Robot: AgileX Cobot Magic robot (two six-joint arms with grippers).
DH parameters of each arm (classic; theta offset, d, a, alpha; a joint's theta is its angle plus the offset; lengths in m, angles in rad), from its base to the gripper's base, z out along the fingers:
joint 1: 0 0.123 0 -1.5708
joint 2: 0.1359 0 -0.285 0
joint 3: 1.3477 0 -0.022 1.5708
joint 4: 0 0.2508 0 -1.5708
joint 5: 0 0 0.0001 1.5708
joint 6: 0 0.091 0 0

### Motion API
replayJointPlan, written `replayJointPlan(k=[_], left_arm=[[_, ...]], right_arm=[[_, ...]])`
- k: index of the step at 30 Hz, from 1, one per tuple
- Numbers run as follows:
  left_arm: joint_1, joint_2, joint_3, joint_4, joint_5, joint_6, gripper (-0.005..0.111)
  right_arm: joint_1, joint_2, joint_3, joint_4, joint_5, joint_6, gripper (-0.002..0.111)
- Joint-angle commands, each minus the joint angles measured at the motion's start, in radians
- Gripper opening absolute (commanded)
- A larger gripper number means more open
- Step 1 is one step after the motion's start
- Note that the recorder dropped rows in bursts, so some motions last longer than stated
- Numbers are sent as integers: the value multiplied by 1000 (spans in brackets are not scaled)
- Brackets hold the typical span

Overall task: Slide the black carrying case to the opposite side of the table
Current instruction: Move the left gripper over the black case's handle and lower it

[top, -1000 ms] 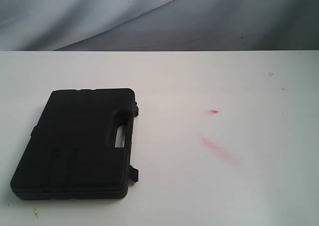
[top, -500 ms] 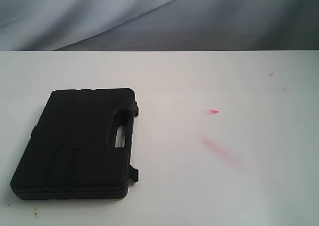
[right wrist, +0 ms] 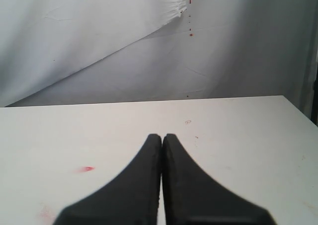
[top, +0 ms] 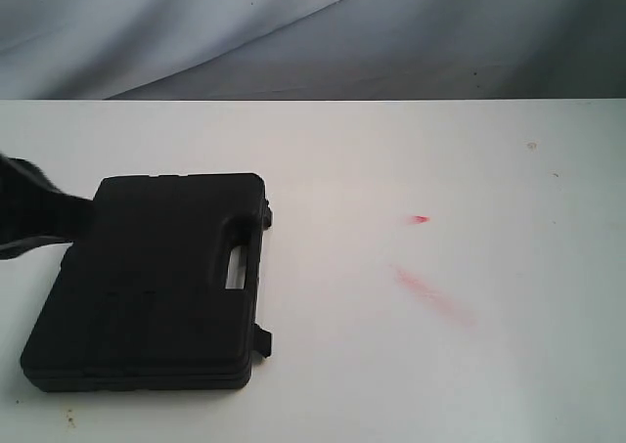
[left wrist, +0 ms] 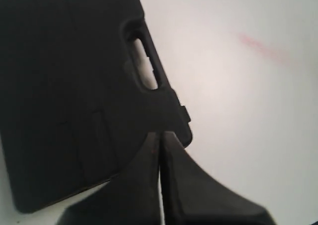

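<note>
Exterior: one case [top: 147, 282]; perhaps two smears [top: 430, 294]

A lab-like test setup: plain white table [top: 391, 150] before a draped grey cloth backdrop [top: 293, 32].

Left gripper [left wrist: 160, 135]: two matte black fingers [left wrist: 131, 190], wide at the base, curving in to narrow blunt tips, with a thin seam between them. Right gripper [right wrist: 162, 136]: same shape, same black finish. Left arm [top: 29, 213]: dark blurred shape at the left edge of the exterior view, detail unreadable.
</note>
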Motion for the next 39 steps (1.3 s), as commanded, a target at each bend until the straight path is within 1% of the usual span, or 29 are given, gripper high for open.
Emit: replayJointPlan(k=[1,4,12,17,19,25,31,39], left_arm=[[-128,182,-86,23,-92,-145,0],[-163,329,-173,36,-111,-236,0],[-162,545,-308,32,-124,-325,0],[-162,614,-362,28,-123,-350,0],[-157,652,-388,20,-104,-401,0],[-157,748,-467,16,-65,-403,0],[-157,819,-505,21,-37,-403,0],[-111,857,-516,112,-17,-469,0]], right_arm=[[-8,-6,4,-9,-3,-2,0],[-8,-6,4,-9,-3,-2,0],[-8,-6,4,-9,-3,-2,0],[-8,-6,4,-9,-3,-2,0],[-8,-6,4,-9,-3,-2,0],[-8,-6,4,-9,-3,-2,0],[-8,-6,4,-9,-3,-2,0],[-8,-6,4,-9,-3,-2,0]])
